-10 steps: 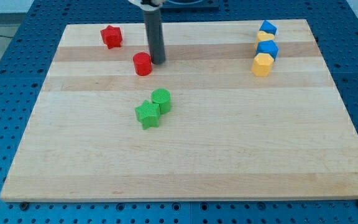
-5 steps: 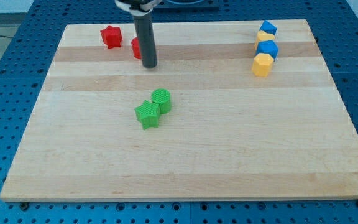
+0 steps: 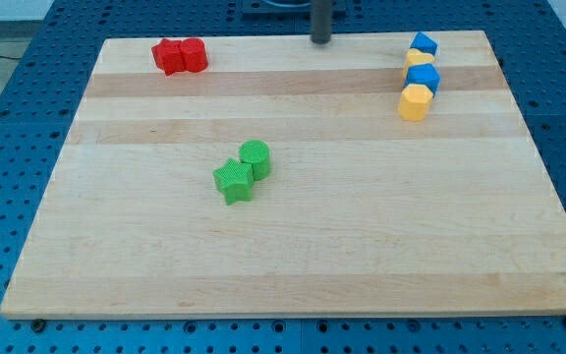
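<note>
Tip (image 3: 321, 41) at smooth wooden board's (image 3: 293, 256) top edge.

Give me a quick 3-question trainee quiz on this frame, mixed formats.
1. True or false: my tip touches a red block.
2. Multiple choice: which blocks form the stack-like column at the view's right? A) red only B) green only C) blue and yellow alternating D) red and green
3. Fill in: the green cylinder and the green star block sit ____ each other near the board's middle.

Key
1. False. My tip is at the view's top edge of the wooden board, well apart from the red pair at the top left.
2. C. Top to bottom: blue, yellow, blue, yellow.
3. Against (touching).
</note>
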`<state>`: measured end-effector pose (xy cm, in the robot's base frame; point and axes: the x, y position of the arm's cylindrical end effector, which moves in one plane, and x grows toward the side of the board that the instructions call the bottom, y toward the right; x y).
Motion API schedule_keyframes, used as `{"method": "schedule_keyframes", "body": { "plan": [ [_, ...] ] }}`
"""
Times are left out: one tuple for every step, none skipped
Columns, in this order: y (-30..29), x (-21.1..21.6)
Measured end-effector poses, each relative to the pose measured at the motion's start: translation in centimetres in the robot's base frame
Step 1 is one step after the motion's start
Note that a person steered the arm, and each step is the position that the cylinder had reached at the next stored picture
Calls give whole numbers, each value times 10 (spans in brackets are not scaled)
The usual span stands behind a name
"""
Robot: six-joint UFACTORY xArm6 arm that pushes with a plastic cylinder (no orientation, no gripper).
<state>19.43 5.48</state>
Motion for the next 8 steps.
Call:
{"method": "schedule_keyframes", "body": {
  "plan": [
    [95,-3],
    [175,-3],
    [161,28],
    [147,45],
    [86,44],
    [28,45],
    [17,43],
    [123,19]
  ]
}}
